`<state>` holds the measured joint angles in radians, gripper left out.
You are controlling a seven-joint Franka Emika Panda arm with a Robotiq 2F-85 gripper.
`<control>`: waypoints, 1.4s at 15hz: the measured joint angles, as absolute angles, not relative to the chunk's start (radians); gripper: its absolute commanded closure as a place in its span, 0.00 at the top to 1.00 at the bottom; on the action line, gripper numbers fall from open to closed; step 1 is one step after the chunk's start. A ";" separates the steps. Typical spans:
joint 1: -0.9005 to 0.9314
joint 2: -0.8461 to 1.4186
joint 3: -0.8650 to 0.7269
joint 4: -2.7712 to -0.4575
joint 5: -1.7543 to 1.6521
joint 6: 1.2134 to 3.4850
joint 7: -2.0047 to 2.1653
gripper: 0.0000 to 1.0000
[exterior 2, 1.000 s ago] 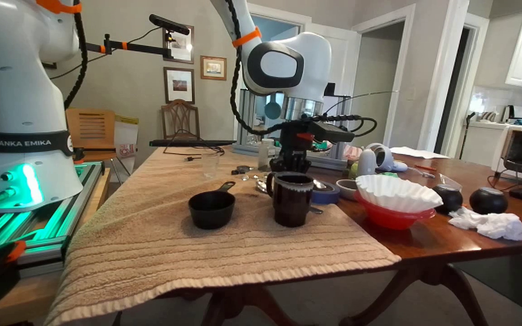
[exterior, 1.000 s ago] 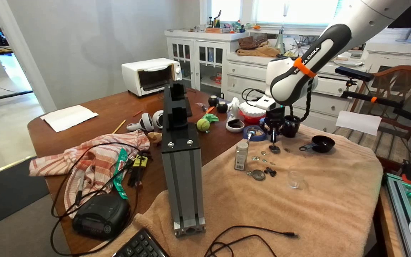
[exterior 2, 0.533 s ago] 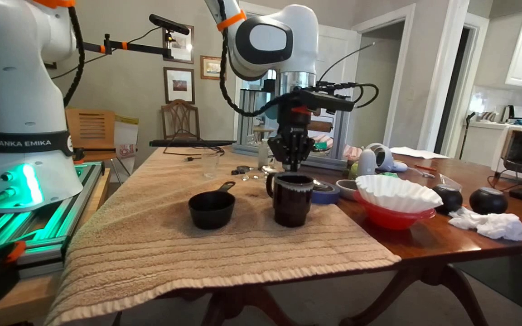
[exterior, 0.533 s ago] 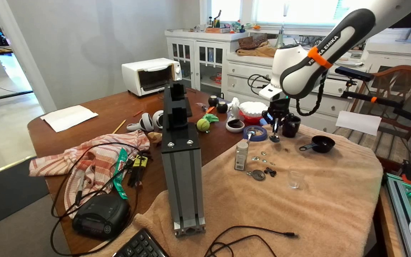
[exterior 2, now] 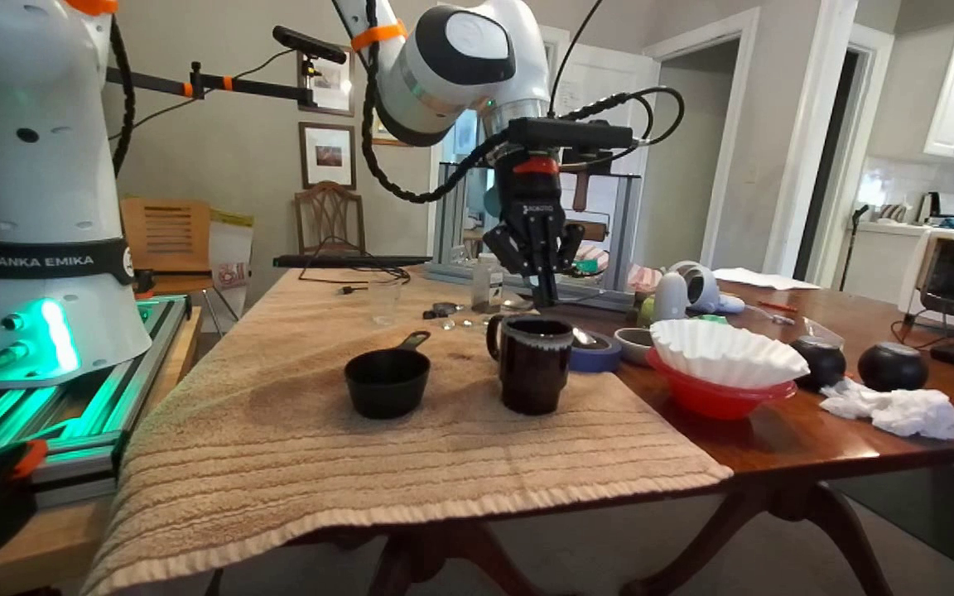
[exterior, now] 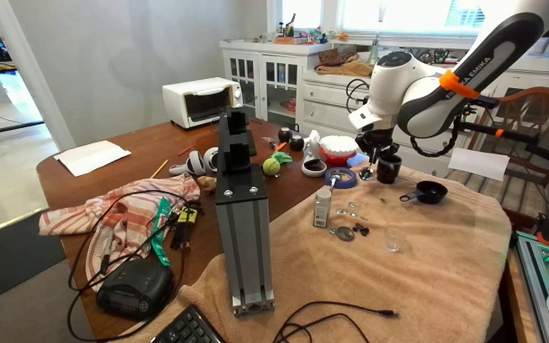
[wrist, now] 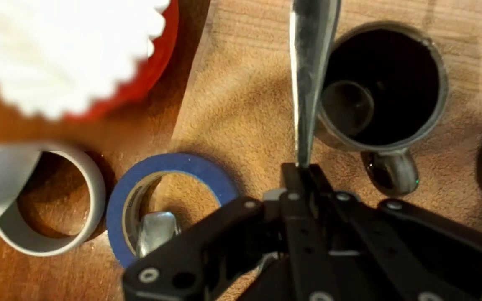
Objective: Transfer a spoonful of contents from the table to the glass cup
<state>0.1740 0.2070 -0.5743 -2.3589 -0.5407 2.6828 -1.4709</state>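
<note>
Spoon (wrist: 314, 75) and gripper (wrist: 303, 168) have lifted higher over the table (exterior: 88, 190) since 1 second ago. Clamped narrow, the gripper holds the spoon's handle, which in the wrist view runs alongside the rim of a dark mug (exterior 2: 537, 377); the bowl (exterior: 365, 174) hangs at the opposite end. In an exterior view, the glass cup (exterior: 392, 242) stands on tan cloth (exterior: 427, 286), nearer the viewer and rightward, well apart: likely the bowl's next direction.

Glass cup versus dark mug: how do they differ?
The glass cup is clear; the dark mug is opaque, with a paler band near its rim. The dark mug has a side handle, while the glass cup shows none. The dark mug stands near the gripper; the glass cup stands well away from it. Both are upright on the tan cloth.
</note>
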 measured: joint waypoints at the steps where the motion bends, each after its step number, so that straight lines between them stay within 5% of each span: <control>1: 0.222 0.212 -0.602 -2.364 -0.571 2.680 -1.402 0.02; 2: 0.258 0.214 -0.607 -2.375 -0.608 2.672 -1.329 0.08; 5: 0.169 0.212 -0.499 -2.372 -0.627 2.668 -1.297 0.02; 21: -0.014 0.237 -0.192 -2.368 -1.159 2.598 -0.801 0.02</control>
<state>-0.0145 0.2367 -0.1925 -2.3679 -1.1589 2.5985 -0.8013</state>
